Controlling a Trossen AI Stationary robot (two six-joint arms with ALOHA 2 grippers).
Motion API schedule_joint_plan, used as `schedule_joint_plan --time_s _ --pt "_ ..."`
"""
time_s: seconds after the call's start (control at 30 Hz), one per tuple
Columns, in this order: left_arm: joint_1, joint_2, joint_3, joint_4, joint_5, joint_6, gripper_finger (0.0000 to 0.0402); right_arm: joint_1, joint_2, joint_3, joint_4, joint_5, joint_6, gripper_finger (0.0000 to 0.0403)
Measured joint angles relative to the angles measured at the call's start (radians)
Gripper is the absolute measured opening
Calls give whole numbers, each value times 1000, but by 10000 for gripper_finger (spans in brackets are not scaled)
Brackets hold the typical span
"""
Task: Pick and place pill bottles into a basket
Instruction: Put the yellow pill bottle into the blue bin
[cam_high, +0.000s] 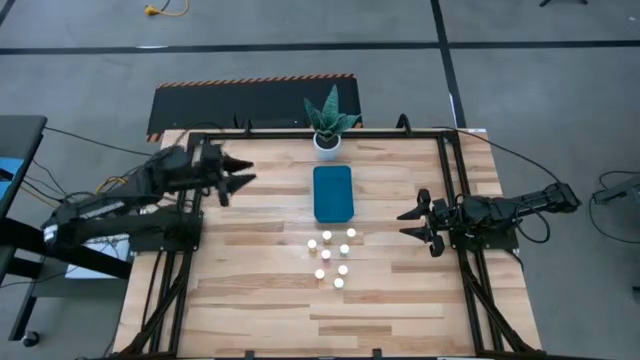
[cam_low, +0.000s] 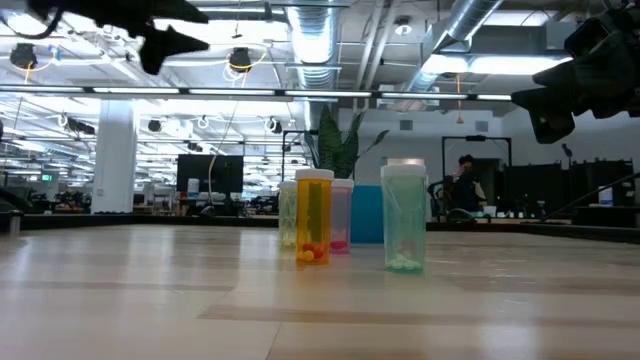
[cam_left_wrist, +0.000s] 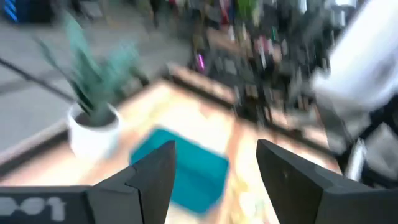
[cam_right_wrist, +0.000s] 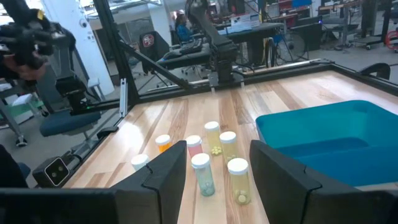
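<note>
Eight white-capped, tinted translucent pill bottles (cam_high: 333, 257) stand clustered beside the teal basket (cam_high: 332, 193).

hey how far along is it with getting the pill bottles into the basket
Nothing is done yet: the basket looks empty. All eight pill bottles stand clustered on the table just in front of it. Neither claw holds anything; the left claw and right claw are open, off to either side.

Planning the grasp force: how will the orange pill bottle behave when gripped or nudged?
The orange pill bottle looks tall and narrow, so a nudge may tip it. Only a few pills at its bottom: probably light. Its smooth round wall could slip or roll.
</note>
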Motion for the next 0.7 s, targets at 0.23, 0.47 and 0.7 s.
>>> schedule_joint_plan --time_s 0.23,0.47,0.7 --pt "-91 291 85 -103 208 59 213 0 0 0 0 0 0 171" --pt "-279 488 94 -117 138 113 213 0 0 0 0 0 0 169" --pt "-381 639 94 -61 115 154 213 0 0 0 0 0 0 171"
